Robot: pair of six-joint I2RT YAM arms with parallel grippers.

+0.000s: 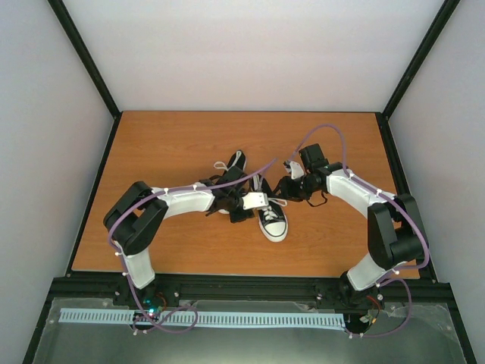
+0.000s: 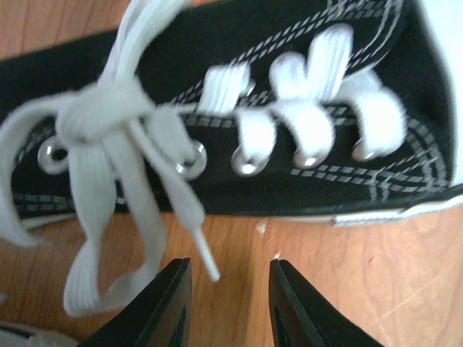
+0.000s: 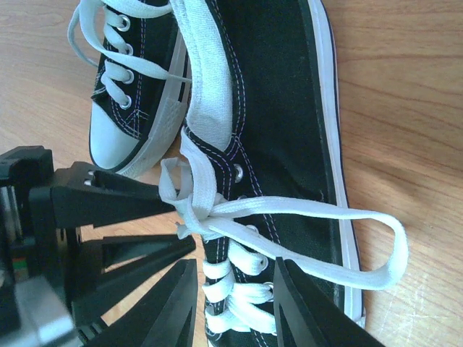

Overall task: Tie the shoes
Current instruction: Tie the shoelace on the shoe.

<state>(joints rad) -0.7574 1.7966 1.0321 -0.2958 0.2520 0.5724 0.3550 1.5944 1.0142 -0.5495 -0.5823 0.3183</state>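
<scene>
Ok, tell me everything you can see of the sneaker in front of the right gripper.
The sneaker is black canvas with white stitching, pale lining, metal eyelets, a white sole edge and toe cap. It lies on the wooden table beside the other sneaker. Its white laces gather in a loose knot near the top eyelets; one long loop reaches past the sole. The left gripper and right gripper hover close, fingers apart, gripping nothing.

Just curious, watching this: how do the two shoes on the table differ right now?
The nearer shoe lies in the open; the farther shoe is half hidden under the left arm. The nearer shoe's laces are crossed into a knot; the farther shoe's lie loose. Both are black canvas with white toe caps.
</scene>
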